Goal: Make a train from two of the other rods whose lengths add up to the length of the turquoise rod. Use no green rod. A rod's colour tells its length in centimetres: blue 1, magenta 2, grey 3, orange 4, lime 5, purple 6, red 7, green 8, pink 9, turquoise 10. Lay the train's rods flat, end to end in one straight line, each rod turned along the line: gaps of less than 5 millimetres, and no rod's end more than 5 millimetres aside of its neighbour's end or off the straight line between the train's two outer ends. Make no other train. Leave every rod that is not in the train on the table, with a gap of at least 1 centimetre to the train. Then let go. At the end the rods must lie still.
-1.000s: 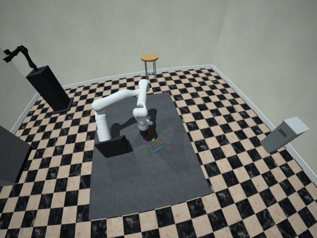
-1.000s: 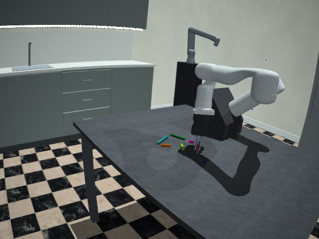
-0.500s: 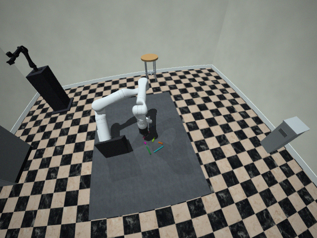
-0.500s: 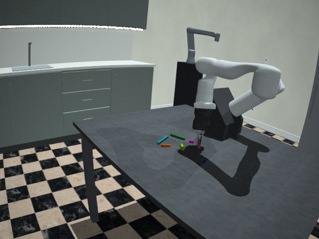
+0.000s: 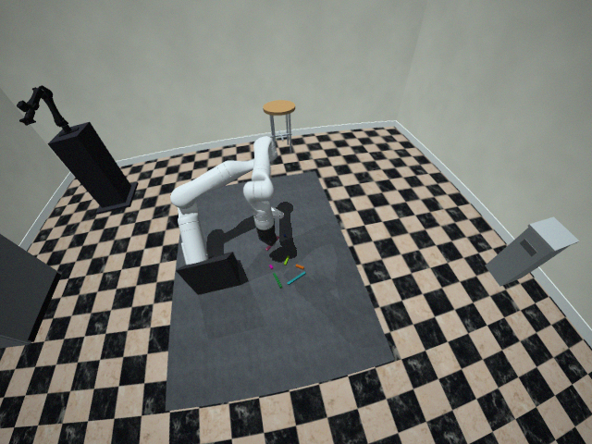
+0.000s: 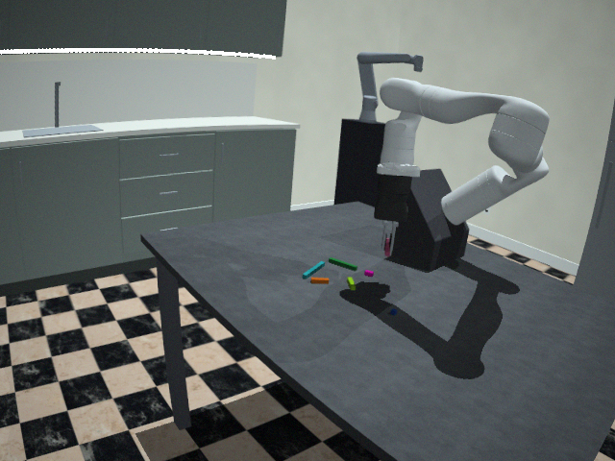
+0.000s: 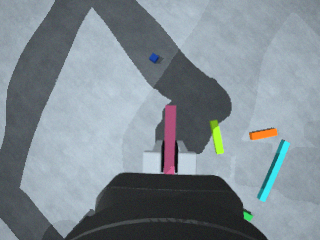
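My gripper (image 5: 266, 238) (image 6: 388, 253) (image 7: 169, 151) is shut on the pink rod (image 5: 268, 248) (image 6: 386, 243) (image 7: 171, 127) and holds it above the table, near its middle, with the ends sticking out on both sides of the fingertips. On the table lie the turquoise rod (image 5: 296, 277) (image 6: 313, 270) (image 7: 274, 170), the orange rod (image 5: 300, 265) (image 6: 319, 279) (image 7: 263, 134), the lime rod (image 5: 286, 260) (image 6: 351, 283) (image 7: 218, 136), the green rod (image 5: 277, 280) (image 6: 342, 263) (image 7: 248, 215), the magenta rod (image 5: 271, 266) (image 6: 368, 273) and the small blue rod (image 6: 393, 311) (image 7: 155, 58). All lie apart from one another.
The arm's black base block (image 5: 213, 272) (image 6: 427, 232) stands on the grey table (image 5: 287, 344) (image 6: 278, 357) just behind the rods. The table's near edge in the exterior view runs left of the turquoise rod.
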Controlling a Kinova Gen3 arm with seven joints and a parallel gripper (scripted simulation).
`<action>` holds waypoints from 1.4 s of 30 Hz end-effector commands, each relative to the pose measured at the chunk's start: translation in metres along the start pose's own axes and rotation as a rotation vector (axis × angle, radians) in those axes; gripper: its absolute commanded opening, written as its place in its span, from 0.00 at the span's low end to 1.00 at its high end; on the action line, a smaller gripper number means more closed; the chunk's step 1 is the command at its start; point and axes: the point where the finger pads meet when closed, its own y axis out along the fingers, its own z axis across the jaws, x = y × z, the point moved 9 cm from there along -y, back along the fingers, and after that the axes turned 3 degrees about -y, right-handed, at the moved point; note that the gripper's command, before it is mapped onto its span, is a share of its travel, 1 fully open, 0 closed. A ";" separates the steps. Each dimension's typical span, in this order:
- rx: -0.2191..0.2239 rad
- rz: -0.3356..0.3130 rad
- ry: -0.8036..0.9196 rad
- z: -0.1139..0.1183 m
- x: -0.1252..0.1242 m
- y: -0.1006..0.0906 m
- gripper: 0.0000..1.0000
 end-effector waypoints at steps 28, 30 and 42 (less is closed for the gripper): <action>0.005 0.001 -0.741 0.017 -0.071 -0.004 0.24; 0.006 0.001 -0.832 0.019 -0.080 -0.004 0.24; 0.007 0.003 -0.959 0.020 -0.094 -0.004 0.24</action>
